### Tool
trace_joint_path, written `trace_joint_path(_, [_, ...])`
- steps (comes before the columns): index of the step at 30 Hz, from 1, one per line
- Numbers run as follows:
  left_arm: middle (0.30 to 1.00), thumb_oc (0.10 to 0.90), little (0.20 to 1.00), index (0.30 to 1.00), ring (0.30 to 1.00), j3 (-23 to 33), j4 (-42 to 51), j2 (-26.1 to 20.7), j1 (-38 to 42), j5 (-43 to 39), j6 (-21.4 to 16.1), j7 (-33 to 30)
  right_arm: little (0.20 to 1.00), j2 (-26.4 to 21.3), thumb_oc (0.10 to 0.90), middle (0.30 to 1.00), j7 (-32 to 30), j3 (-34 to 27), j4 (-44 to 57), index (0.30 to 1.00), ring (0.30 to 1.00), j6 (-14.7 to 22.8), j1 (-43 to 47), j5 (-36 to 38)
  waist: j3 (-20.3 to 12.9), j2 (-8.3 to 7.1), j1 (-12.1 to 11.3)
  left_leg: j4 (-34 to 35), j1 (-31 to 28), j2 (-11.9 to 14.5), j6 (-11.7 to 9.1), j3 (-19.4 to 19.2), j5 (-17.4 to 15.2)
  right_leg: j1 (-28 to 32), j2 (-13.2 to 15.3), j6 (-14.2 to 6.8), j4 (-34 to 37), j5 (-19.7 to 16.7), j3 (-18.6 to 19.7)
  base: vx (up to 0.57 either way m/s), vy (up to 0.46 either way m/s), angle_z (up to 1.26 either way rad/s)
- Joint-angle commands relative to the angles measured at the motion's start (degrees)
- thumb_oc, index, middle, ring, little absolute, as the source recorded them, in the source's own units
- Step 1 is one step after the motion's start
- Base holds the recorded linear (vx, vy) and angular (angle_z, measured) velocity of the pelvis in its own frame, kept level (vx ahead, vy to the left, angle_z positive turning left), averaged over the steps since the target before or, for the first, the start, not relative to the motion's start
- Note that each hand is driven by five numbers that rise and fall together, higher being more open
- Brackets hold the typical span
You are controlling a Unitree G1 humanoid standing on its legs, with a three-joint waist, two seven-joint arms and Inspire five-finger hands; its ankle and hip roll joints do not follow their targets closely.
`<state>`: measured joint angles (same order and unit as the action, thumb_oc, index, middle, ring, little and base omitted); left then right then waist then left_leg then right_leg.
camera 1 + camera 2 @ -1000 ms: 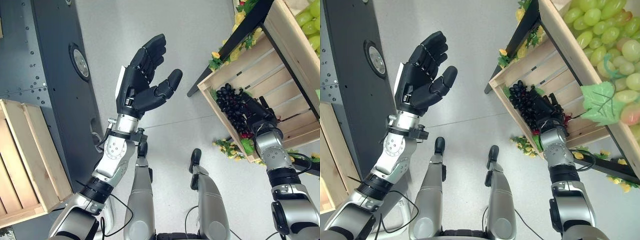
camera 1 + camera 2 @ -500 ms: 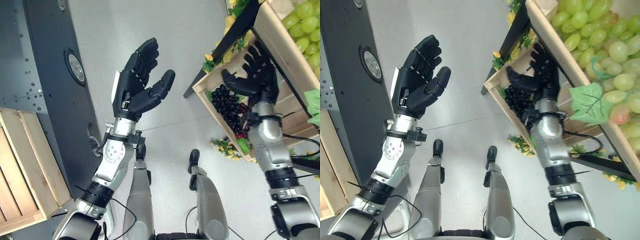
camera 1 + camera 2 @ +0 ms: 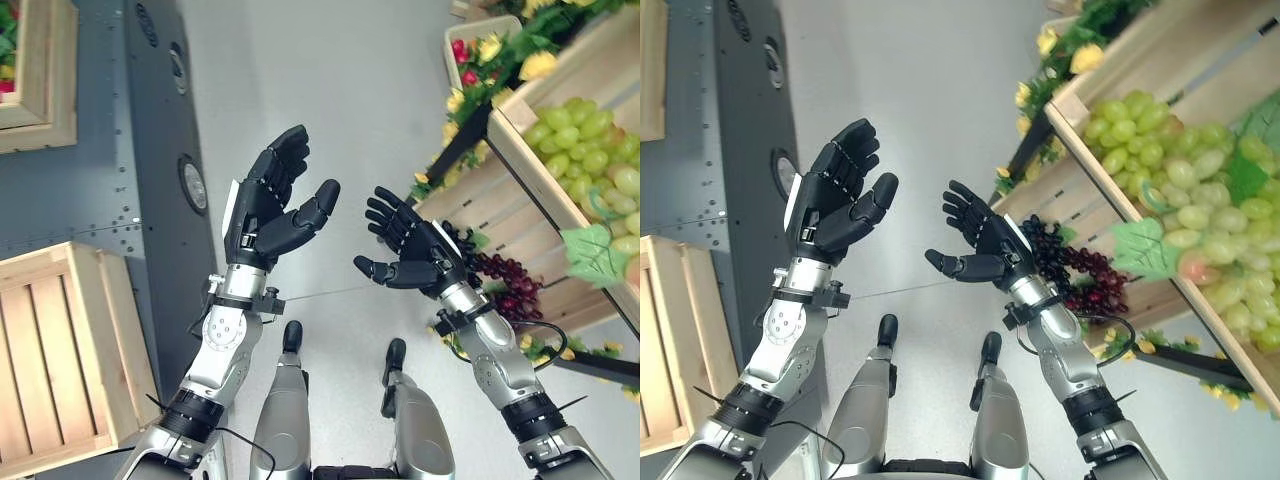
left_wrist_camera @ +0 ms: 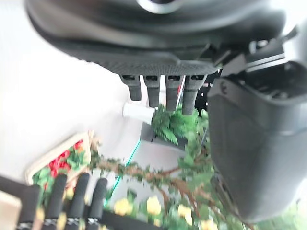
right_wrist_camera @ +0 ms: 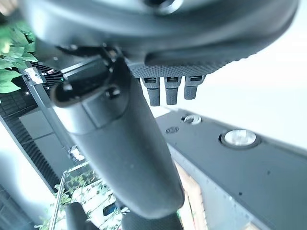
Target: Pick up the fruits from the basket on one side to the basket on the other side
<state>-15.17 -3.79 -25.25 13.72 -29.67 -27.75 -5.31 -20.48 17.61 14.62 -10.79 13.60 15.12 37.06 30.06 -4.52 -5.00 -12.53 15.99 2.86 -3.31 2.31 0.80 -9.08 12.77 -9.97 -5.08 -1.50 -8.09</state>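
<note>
Left eye view: both my hands raised, spread and empty.
My right hand (image 3: 412,252) hangs palm inward, fingers splayed, just beside the dark grapes (image 3: 505,282), which lie in the wooden crate (image 3: 520,225) behind it, bunch running across the slats. My left hand (image 3: 268,200) is wide open over the floor; another crate (image 3: 60,350) sits further left.

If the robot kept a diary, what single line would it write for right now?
left hand: open, empty | right hand: open, empty | dark purple grape bunch: in slatted wooden crate | empty wooden crate: robot's left
</note>
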Motion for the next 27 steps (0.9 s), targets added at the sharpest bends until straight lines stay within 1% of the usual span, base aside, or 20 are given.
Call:
trace_joint_path(1, [0.9,0.8,0.9,0.9,0.9,2.88,4.98,1.02,-4.49,-2.92,-0.13,5.12,0.9,1.25,0.8,0.9,6.39,-1.92,5.6,0.9,0.9,4.49,-3.19,6.1,-10.99,0.51,-1.13,5.2,-5.01,-5.12,5.57,-2.29,-2.6,2.31,0.0,2.06,1.2,-5.49,-0.85,0.19,0.234,0.2])
trace_joint_path(2, [0.9,0.8,0.9,0.9,0.9,3.28,4.78,1.09,-7.21,-4.42,2.05,7.45,0.9,2.02,0.8,0.9,7.81,-1.33,6.14,0.9,0.9,3.97,-6.62,6.23,-12.4,0.51,-1.19,6.79,-6.92,-5.02,6.1,-1.88,-2.47,2.1,0.4,1.76,-0.4,-7.04,-0.24,0.14,0.16,0.19])
trace_joint_path(4, [0.9,0.8,0.9,0.9,0.9,3.36,4.48,1.05,-8.77,-3.95,2.72,8.58,0.9,2.53,0.8,0.9,8.09,-0.67,6.62,0.9,0.9,2.87,-8.54,5.75,-13.22,0.48,-0.99,7.64,-8.09,-4.8,6.43,-2.03,-2.35,1.81,0.28,1.51,-1.9,-7.68,0.46,0.09,0.077,0.18])
trace_joint_path(6, [0.9,0.8,0.9,0.9,0.9,3.15,4.05,0.89,-9.99,-3.77,4.05,8.87,0.9,2.74,0.8,0.9,9.94,0.66,6.43,0.9,0.9,1.57,-10.57,5.4,-14.41,0.52,-0.61,8.82,-9.84,-4.64,6.85,-2.13,-2.2,2.01,-0.25,1.35,-3.54,-8.0,1.11,0.08,0.004,0.24])
trace_joint_path(9, [0.9,0.8,0.9,0.9,0.9,3.04,2.72,0.99,-11.21,-4.8,5.88,8.9,0.9,2.59,0.8,0.9,12.48,3.11,5.28,0.9,0.9,0.16,-12.49,4.66,-16.49,0.51,-0.83,10.18,-11.36,-4.72,7.15,-0.51,-1.75,3.6,-0.9,1.22,-3.52,-7.36,1.45,0.06,-0.105,0.31])
trace_joint_path(10, [0.9,0.8,0.9,0.9,0.9,2.85,2.01,1.13,-11.53,-4.94,7.75,8.52,0.9,2.03,0.8,0.9,13.16,4.45,4.72,0.9,0.9,-0.49,-12.82,4.76,-17.9,0.51,-0.9,11.56,-11.91,-4.49,6.95,0.87,-0.8,4.57,-2.44,1.38,-2.78,-5.94,2.45,0.05,-0.178,0.26])
trace_joint_path(11, [0.9,0.8,0.9,0.9,0.9,2.83,1.99,1.15,-11.56,-4.87,7.89,8.4,0.9,1.97,0.8,0.9,13.3,4.54,4.67,0.9,0.9,-0.66,-12.84,4.72,-17.99,0.53,-0.85,11.7,-11.98,-4.46,6.92,1.0,-0.71,4.66,-2.6,1.41,-2.74,-5.78,2.53,0.04,-0.208,0.22])
trace_joint_path(12, [0.9,0.8,0.9,0.9,0.9,2.37,0.95,1.13,-11.17,-4.97,8.29,8.59,0.9,1.57,0.8,0.9,12.95,5.01,4.67,0.9,0.9,-1.18,-13.06,5.28,-18.74,0.51,-0.62,12.36,-12.03,-4.51,6.92,1.82,-0.14,5.11,-4.04,1.58,-2.19,-4.56,3.79,0.02,-0.227,0.29])
trace_joint_path(13, [0.9,0.8,0.9,0.9,0.9,1.8,-0.5,1.44,-10.66,-5.33,9.44,9.48,0.9,1.31,0.8,0.9,11.18,5.3,4.48,0.9,0.9,-1.46,-13.82,6.07,-19.85,0.51,-0.23,13.46,-12.12,-4.69,6.74,3.45,0.89,5.76,-5.8,2.03,-0.87,-3.18,5.21,0.0,-0.381,0.51])
trace_joint_path(14, [0.9,0.8,0.9,0.9,0.9,0.8,-2.5,2.07,-10.01,-5.13,10.73,10.15,0.9,1.4,0.8,0.9,9.07,5.34,2.93,0.9,0.9,-1.71,-14.27,6.51,-21.26,0.26,-0.09,14.58,-12.42,-4.62,6.01,5.11,1.74,6.59,-6.52,2.79,1.03,-2.21,4.58,-0.02,-0.346,0.65])
trace_joint_path(15, [0.9,0.8,0.9,0.9,0.9,0.51,-3.02,2.28,-9.9,-5.09,10.92,10.34,0.9,1.48,0.8,0.9,8.18,5.46,2.38,0.9,0.9,-1.75,-14.38,6.47,-21.61,0.26,-0.06,14.93,-12.55,-4.51,5.76,5.34,1.95,6.85,-6.66,3.04,1.59,-2.08,4.32,-0.06,-0.336,0.75])
trace_joint_path(16, [0.9,0.8,0.9,0.9,0.9,0.09,-3.86,2.75,-9.8,-5.14,12.18,10.52,0.9,1.68,0.8,0.9,6.38,5.56,1.49,0.9,0.9,-2.22,-14.63,6.41,-22.15,0.34,0.0,15.33,-12.68,-4.35,5.39,5.59,2.23,7.24,-6.9,3.45,2.34,-1.85,3.92,-0.08,-0.277,0.54])
trace_joint_path(18, [0.9,0.8,0.9,0.9,0.9,-0.32,-5.93,3.36,-9.93,-5.69,13.42,11.76,0.9,2.13,0.8,0.9,5.43,5.2,0.34,0.9,0.9,-3.5,-15.49,6.98,-22.95,0.66,0.31,15.53,-12.65,-3.87,4.6,5.46,2.73,7.67,-7.48,4.27,3.31,-1.4,3.26,-0.1,-0.318,0.26])
trace_joint_path(19, [0.9,0.8,0.9,0.9,0.9,-0.54,-7.3,3.77,-10.59,-7.48,14.47,12.93,0.9,2.03,0.8,0.9,2.82,4.78,-0.43,0.9,0.9,-3.64,-16.7,6.15,-23.34,1.19,0.82,16.06,-12.63,-3.08,3.73,5.24,3.71,8.13,-8.36,5.16,3.81,-0.93,3.21,-0.09,-0.285,0.03])
trace_joint_path(20, [0.9,0.8,0.9,0.9,0.9,-0.6,-7.72,3.97,-10.76,-8.08,14.63,13.28,0.9,2.04,0.8,0.9,1.93,4.66,-0.77,0.9,0.9,-3.57,-16.94,6.21,-23.41,1.35,0.95,16.22,-12.66,-2.83,3.46,5.26,4.0,8.38,-8.67,5.44,4.08,-0.83,3.22,-0.09,-0.322,-0.03])
trace_joint_path(23, [0.9,0.8,0.9,0.9,0.9,-0.83,-8.37,5.01,-11.83,-9.67,14.24,13.37,0.9,2.03,0.8,0.9,2.11,4.44,-2.22,0.9,0.9,-4.45,-17.66,5.28,-23.46,2.04,1.38,16.08,-11.83,-1.2,1.49,5.03,5.52,9.51,-9.7,6.71,6.07,-0.88,2.71,-0.07,-0.264,-0.04])
trace_joint_path(25, [0.9,0.8,0.9,0.9,0.9,-1.37,-8.91,5.11,-12.1,-11.0,12.94,13.63,0.9,1.16,0.8,0.9,1.97,4.8,-2.17,0.9,0.9,-5.07,-17.86,4.53,-23.08,2.37,1.41,16.66,-9.37,0.46,-0.14,4.93,8.12,10.24,-10.61,7.41,7.42,-1.06,2.03,-0.11,-0.285,0.07])
trace_joint_path(27, [0.9,0.8,0.9,0.9,0.9,-1.42,-8.95,5.23,-12.06,-11.33,13.01,14.09,0.9,0.52,0.8,0.9,1.66,5.05,-2.6,0.9,0.9,-4.34,-17.19,3.94,-22.79,2.53,1.26,16.89,-8.1,1.01,-0.74,5.21,9.05,10.44,-10.96,7.78,8.28,-1.2,1.75,-0.12,-0.178,0.3])
